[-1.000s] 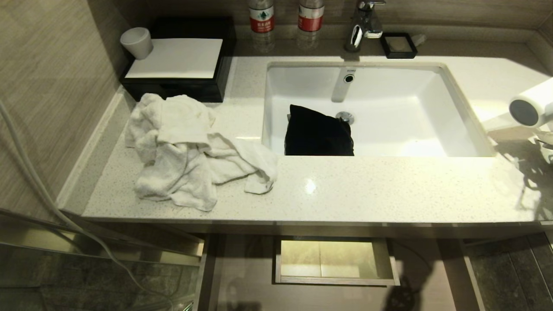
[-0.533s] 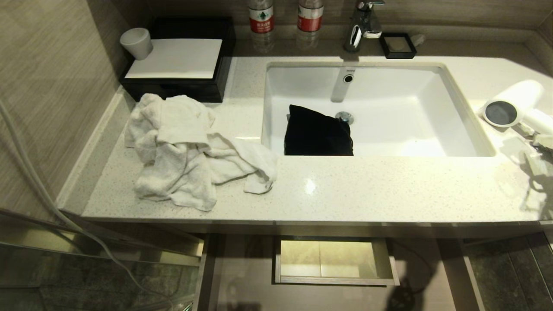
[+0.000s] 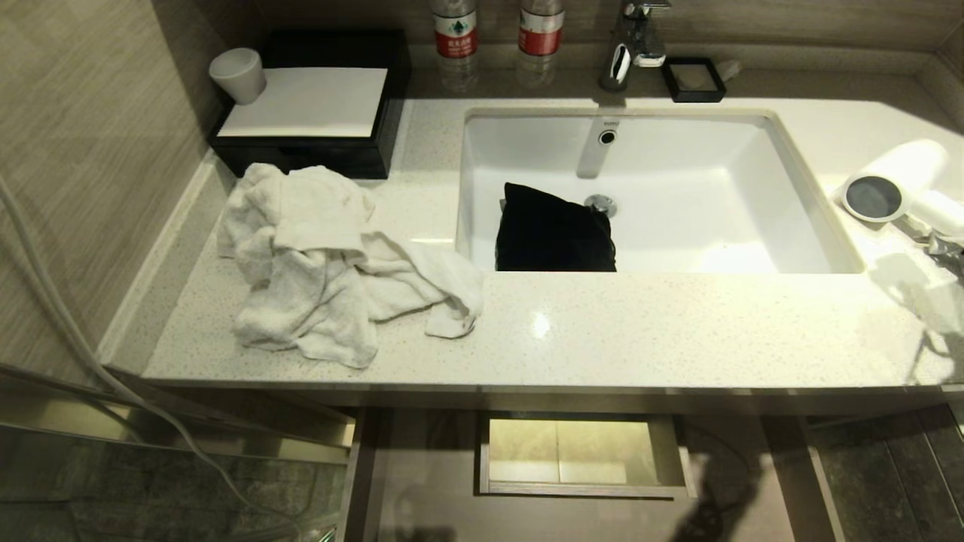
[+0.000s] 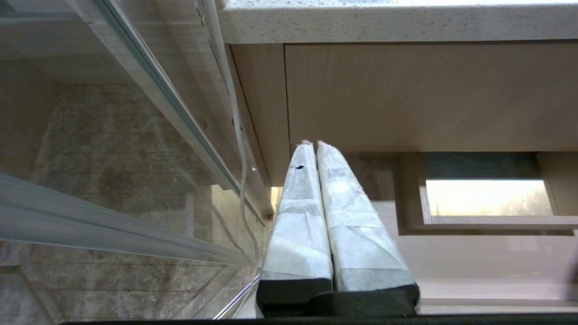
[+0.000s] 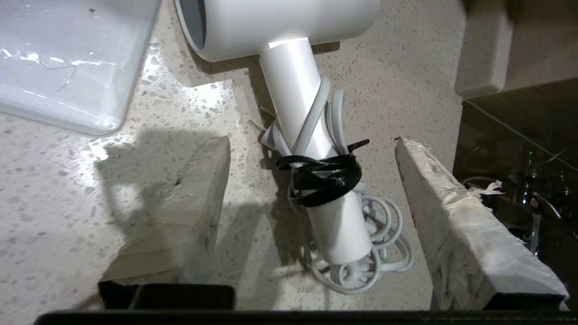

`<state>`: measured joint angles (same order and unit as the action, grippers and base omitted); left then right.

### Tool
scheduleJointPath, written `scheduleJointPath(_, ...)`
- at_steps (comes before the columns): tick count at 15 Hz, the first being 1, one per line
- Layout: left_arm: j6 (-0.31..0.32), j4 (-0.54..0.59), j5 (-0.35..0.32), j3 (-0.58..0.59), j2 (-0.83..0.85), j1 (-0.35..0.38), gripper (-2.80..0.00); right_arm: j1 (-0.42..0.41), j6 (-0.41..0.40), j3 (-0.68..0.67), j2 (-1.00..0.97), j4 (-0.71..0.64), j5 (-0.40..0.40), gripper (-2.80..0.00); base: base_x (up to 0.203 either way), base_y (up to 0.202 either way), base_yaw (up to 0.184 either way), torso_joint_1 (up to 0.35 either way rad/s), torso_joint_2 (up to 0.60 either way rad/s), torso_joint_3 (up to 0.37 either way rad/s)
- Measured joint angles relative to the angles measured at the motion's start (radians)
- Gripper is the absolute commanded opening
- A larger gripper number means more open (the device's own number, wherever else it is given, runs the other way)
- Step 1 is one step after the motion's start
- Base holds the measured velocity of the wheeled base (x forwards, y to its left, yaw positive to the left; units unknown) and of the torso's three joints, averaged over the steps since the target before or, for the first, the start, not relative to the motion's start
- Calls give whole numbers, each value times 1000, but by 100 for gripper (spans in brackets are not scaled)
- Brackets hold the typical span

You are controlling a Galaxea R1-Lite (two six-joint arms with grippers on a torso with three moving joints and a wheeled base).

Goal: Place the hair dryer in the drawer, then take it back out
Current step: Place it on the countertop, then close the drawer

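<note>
resting on its side on the bench at the far right, just beside the sink, the hair dryer points its dark round end toward the basin while its handle and the coiled cord, bundled with a black tie, trail toward the robot. the right end effector hangs above that handle with its fingers spread wide on either side, touching neither the handle nor the cord, so nothing is gripped. the left end effector sits parked low by the cabinet front, its two wrapped fingers pressed together. below the bench edge the drawer stands pulled out, and no dryer shows in the part of it that can be seen. judging by this, the dryer lies out of the drawer and the step in hand is the let-go or the fresh grasp at the handle (which of the two cannot be read from here). to do it well, the arm should keep the fingers clear of the loose cord loops so none snags, travel straight along the line above the handle, and avoid nudging the barrel, which could roll toward the sink. any new grip would best land on the bare handle above the tie, squarely across it.
</note>
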<state>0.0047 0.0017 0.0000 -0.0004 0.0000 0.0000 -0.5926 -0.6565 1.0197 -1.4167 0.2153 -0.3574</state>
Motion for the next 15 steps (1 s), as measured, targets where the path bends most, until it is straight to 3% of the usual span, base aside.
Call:
scheduleJointPath(4, 0, 0, 0, 0, 0, 0, -280, -5, 49, -145, 173, -64, 4, -280, 0, 0, 0, 0, 0, 0)
scheduleJointPath(11, 0, 0, 0, 0, 0, 0, -280, -3, 50, -232, 337, -222, 20, -280, 0, 0, 0, 0, 0, 0)
scheduleJointPath(15, 0, 0, 0, 0, 0, 0, -280, 8, 52, -257, 379, -235, 19, -280, 0, 0, 0, 0, 0, 0)
